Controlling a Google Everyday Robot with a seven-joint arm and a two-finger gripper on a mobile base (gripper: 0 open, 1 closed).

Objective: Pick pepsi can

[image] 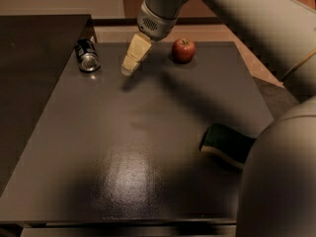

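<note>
the pepsi can (87, 56) lies on its side at the far left of the dark table (148, 127). the gripper (128, 70) hangs just right of it, not touching, jaws open and empty. a red apple (183, 50) sits far right. a green sponge (226, 144) lies near right.

The pepsi can (87, 56) lies on its side (silver end facing the camera) at the table's (148, 147) far left corner. Just right of the can hangs the gripper (128, 70), with a red apple (183, 50) farther right and a green sponge (228, 144) well apart.
</note>
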